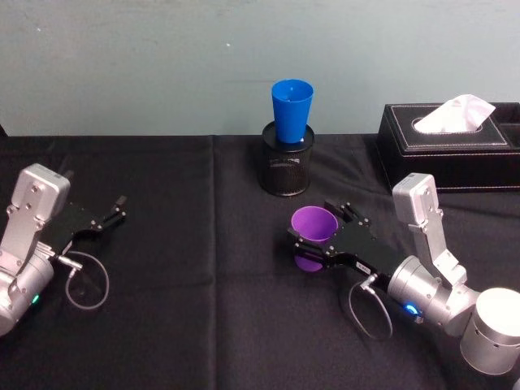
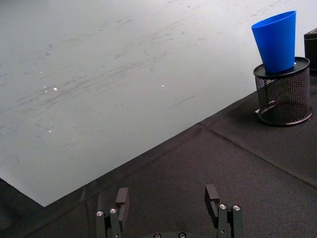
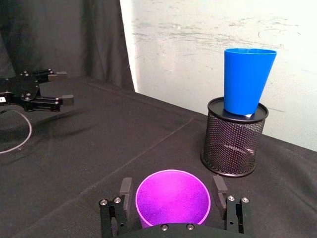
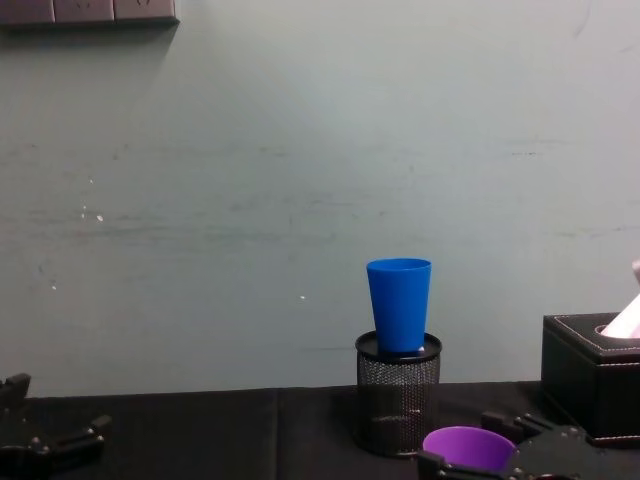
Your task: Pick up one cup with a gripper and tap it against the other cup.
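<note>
Black table point(image 1: 179, 325), upright purple cup point(image 1: 314, 227), right tool point(image 1: 320, 230)

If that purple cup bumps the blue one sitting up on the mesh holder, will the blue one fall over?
Probably easily. The blue cup stands with its narrow base on the flat top of the upturned black mesh pen holder, wide mouth up, so it looks top-heavy. It seems thin plastic, likely light. The right gripper has the purple cup between its fingers; a gentle tap seems wise.

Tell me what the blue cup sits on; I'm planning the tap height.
The blue cup stands upright with its base resting on the closed end of an upside-down black mesh pen holder on the black tablecloth. The closed end covers the holder's inside, so any contents are hidden.
</note>
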Available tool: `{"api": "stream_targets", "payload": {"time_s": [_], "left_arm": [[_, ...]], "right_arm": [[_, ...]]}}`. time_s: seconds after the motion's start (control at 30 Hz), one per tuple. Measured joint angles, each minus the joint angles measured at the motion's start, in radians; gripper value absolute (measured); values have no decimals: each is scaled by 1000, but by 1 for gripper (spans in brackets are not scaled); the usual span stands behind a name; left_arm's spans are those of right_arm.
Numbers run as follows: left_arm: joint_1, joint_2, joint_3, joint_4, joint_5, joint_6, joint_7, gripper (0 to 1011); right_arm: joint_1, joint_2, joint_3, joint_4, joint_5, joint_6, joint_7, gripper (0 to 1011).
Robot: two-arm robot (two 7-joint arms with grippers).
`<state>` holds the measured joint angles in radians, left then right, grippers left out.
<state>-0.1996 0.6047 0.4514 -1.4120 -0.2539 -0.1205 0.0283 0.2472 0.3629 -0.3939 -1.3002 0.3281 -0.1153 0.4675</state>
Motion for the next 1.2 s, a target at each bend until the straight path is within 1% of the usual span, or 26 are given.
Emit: {"api": "stream_targets", "payload": {"time_s": [0.17, 0.37, 0.47, 0.57, 0.6, 0.73, 0.77, 0.8, 0.83, 0.87, 0.9, 0.93, 0.97, 1.1, 1.2], "left_arm": [[0, 0, 0, 0, 0, 0, 0, 1000], [0, 0, 0, 0, 0, 0, 0, 1000], [0, 0, 0, 0, 0, 0, 0, 1000], [0, 0, 0, 0, 0, 0, 0, 1000], [0, 0, 0, 0, 0, 0, 0, 1000], [0, 0, 0, 0, 0, 0, 0, 1000], [0, 0, 0, 0, 0, 0, 0, 1000], [0, 0, 0, 0, 0, 0, 0, 1000], [0, 0, 0, 0, 0, 0, 0, 1000], [0, 0, 0, 0, 0, 0, 0, 1000], [0, 0, 0, 0, 0, 0, 0, 1000], [0, 0, 0, 0, 0, 0, 0, 1000], [0, 0, 0, 0, 0, 0, 0, 1000], [0, 0, 0, 0, 0, 0, 0, 1000], [0, 0, 0, 0, 0, 0, 0, 1000]], "right_arm": [[-8, 1, 6, -22, -22, -16, -16, 1003], [-34, -9, 38, -80, -17, -39, -34, 1003], [-50, -18, 61, -113, -17, -42, -67, 1003], [-67, -32, 88, -141, -30, -40, -120, 1003], [-75, -40, 103, -152, -42, -35, -152, 1003], [-90, -58, 128, -173, -88, -5, -244, 1002], [-97, -70, 140, -180, -112, 14, -293, 1003], [-100, -76, 146, -182, -124, 24, -318, 1003], [-107, -89, 156, -183, -145, 47, -362, 1003], [-109, -94, 160, -183, -152, 57, -379, 1003], [-112, -106, 168, -183, -168, 79, -410, 1003], [-112, -106, 168, -183, -168, 79, -410, 1003], [-114, -115, 174, -180, -181, 98, -436, 1003], [-116, -136, 183, -164, -204, 138, -472, 1003], [-115, -145, 186, -149, -216, 153, -479, 1003]]}}
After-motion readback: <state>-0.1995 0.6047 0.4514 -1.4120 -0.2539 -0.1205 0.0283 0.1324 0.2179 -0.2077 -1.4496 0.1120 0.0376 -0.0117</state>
